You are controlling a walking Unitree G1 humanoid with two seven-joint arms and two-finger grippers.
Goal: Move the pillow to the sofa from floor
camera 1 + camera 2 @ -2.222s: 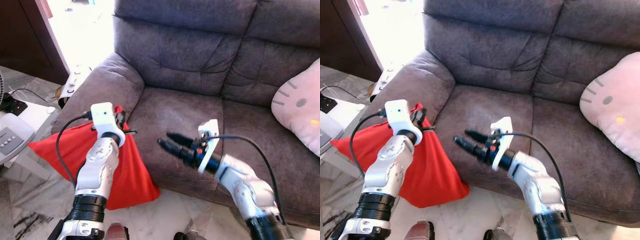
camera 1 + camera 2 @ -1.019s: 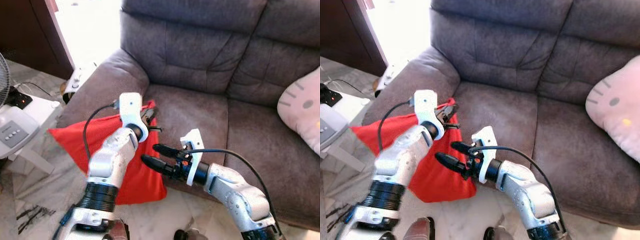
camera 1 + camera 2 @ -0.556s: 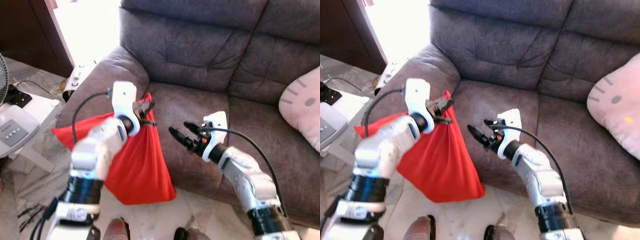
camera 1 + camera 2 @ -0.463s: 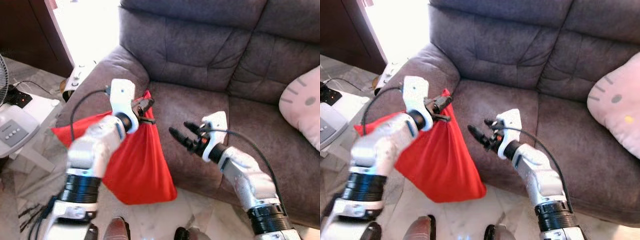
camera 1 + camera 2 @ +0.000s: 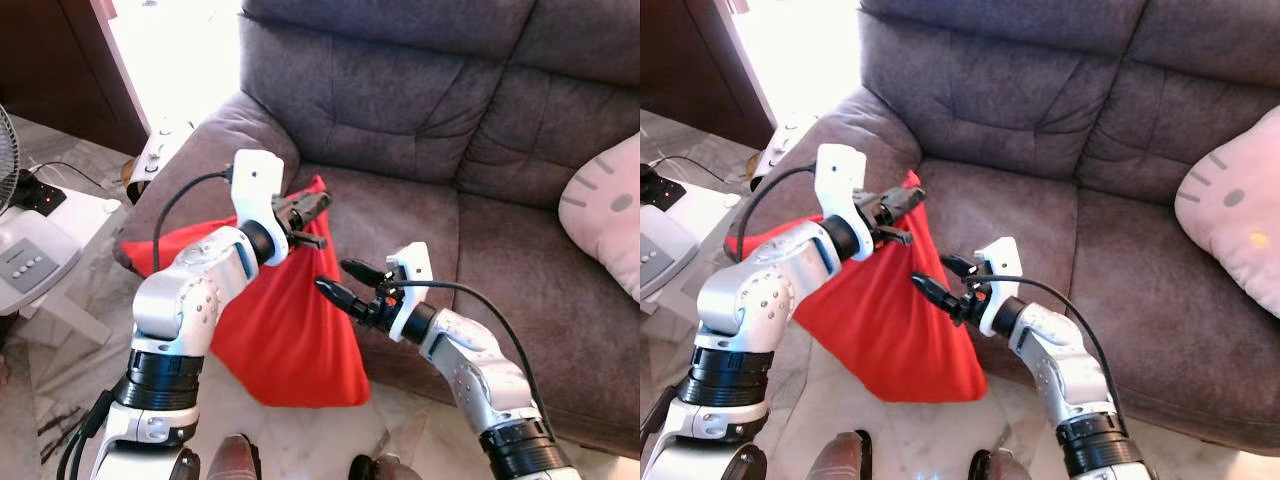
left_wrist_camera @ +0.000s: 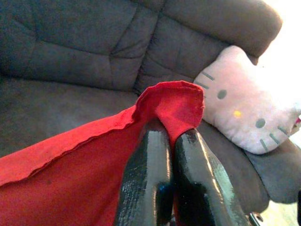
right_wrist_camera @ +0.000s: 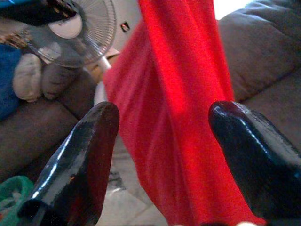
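The red pillow [image 5: 285,325] hangs by its top corner from my left gripper [image 5: 310,206], which is shut on that corner over the front left of the sofa seat [image 5: 400,215]. The left wrist view shows the two black fingers [image 6: 146,160] pressed together on the red fabric [image 6: 70,188]. The pillow's lower end drops in front of the sofa, close to the floor. My right gripper [image 5: 335,277] is open at the pillow's right side. In the right wrist view its fingers [image 7: 84,155] stand wide apart, with the red cloth [image 7: 183,117] between and beyond them.
A pink cat-face cushion [image 5: 605,215] lies on the right of the grey-brown sofa [image 5: 400,100]. To the left are the sofa arm [image 5: 200,160], a white fan base [image 5: 25,265], a power strip [image 5: 35,197] and a dark door [image 5: 50,70]. The floor is marble.
My left gripper has carried the pillow's corner right, toward the seat. My right gripper has moved only slightly down, beside the pillow.
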